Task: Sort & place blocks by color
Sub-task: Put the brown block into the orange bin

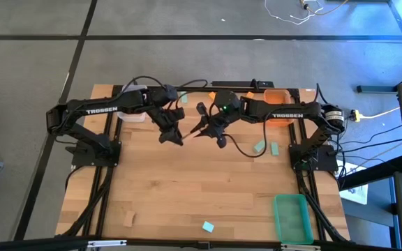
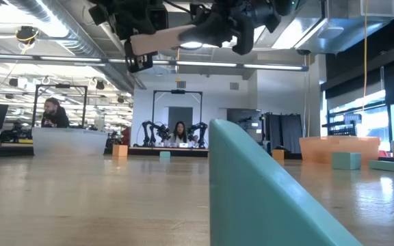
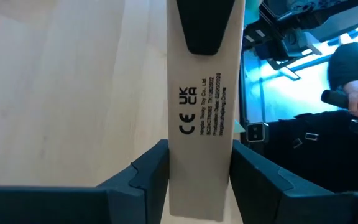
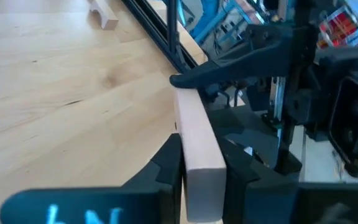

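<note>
Wooden bar [image 3: 201, 118] hangs midair, pinched by both left gripper [image 3: 199, 186] and right gripper [image 4: 202, 180]; green bin [image 1: 291, 217] looks empty.

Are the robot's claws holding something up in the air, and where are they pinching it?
Yes. Both claws hold one pale wooden bar above the table. The left claw pinches one end; the right claw pinches the other.

Dark arms [image 1: 103, 109] with white TROSSEN lettering
</note>
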Robot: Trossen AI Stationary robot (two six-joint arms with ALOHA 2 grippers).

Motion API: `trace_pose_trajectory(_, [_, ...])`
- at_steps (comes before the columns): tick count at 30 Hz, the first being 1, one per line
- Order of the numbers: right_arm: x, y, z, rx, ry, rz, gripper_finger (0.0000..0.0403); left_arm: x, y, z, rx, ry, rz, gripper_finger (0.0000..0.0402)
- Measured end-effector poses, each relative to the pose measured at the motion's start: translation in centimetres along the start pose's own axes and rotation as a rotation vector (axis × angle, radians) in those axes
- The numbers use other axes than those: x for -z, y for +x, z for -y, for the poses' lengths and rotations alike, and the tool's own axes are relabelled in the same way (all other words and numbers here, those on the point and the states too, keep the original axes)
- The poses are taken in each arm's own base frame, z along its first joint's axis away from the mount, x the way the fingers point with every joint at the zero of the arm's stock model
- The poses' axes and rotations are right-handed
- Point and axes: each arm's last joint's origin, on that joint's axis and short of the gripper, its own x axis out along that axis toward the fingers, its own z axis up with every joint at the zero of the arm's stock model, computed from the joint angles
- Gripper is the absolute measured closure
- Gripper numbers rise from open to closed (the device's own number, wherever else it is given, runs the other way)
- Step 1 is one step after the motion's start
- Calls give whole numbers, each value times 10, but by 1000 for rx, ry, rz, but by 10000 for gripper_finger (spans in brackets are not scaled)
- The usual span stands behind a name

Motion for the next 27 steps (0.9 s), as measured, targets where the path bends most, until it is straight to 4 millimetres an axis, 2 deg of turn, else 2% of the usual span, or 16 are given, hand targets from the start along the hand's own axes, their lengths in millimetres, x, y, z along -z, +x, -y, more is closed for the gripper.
trace_pose_trajectory(4, [2,0,0,29,59,-49,344,-1,-3,-5,-44,41,16,251])
trace_pose_trajectory(13, [-2,-10,7,134,171,-203,344,-5,-15,-22,-293,218,54,246])
trace_pose_trajectory(19, [-8,-18,12,153,348,-294,344,-6,-21,-29,-379,312,56,245])
trace_pose_trajectory(24, [-8,-22,13,172,459,-355,344,-8,-23,-33,-555,426,36,247])
trace_pose_trajectory(27, [-6,-24,12,259,586,-422,344,-9,-25,-36,-675,466,21,248])
